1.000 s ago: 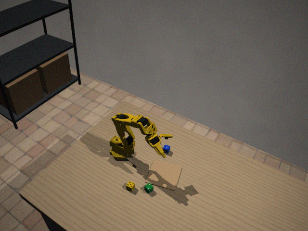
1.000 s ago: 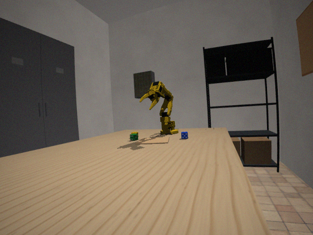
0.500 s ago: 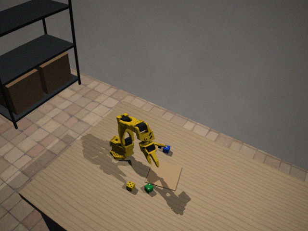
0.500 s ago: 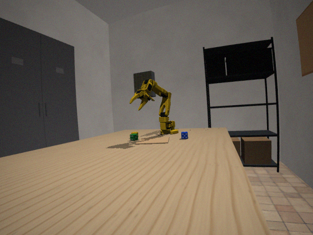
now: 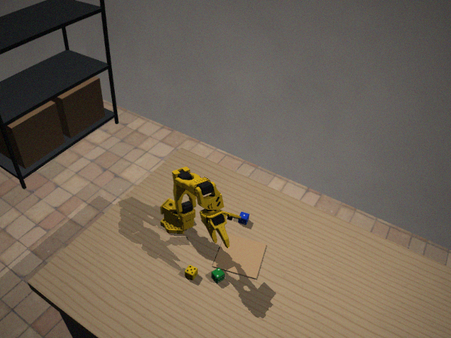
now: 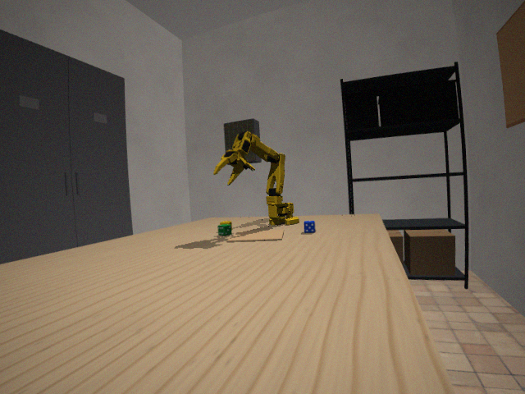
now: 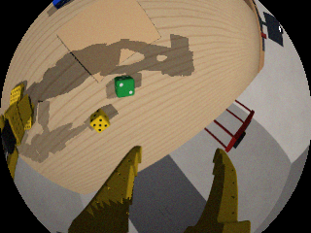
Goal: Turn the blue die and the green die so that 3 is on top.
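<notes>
My gripper (image 5: 220, 241) (image 6: 223, 176) (image 7: 177, 162) is open and empty, held high above the table, over the near left part of the brown mat (image 5: 247, 254) (image 6: 262, 235) (image 7: 117, 19). The blue die (image 5: 244, 217) (image 6: 308, 226) lies on the bare table just beyond the mat's far side. The green die (image 5: 218, 275) (image 6: 224, 229) (image 7: 124, 85) lies on the table close to the mat's near left corner, off the mat. The yellow die (image 5: 191, 272) (image 6: 225, 222) (image 7: 99, 122) lies on the table a little to the left of the green die. No die is on another.
The arm's base (image 5: 176, 218) (image 6: 281, 213) stands on the wooden table (image 5: 328, 272) behind the mat. A black shelf (image 5: 54, 91) (image 6: 403, 127) with brown boxes (image 5: 79, 105) stands on the tiled floor beyond the table. A dark cabinet (image 6: 63, 148) stands by the wall.
</notes>
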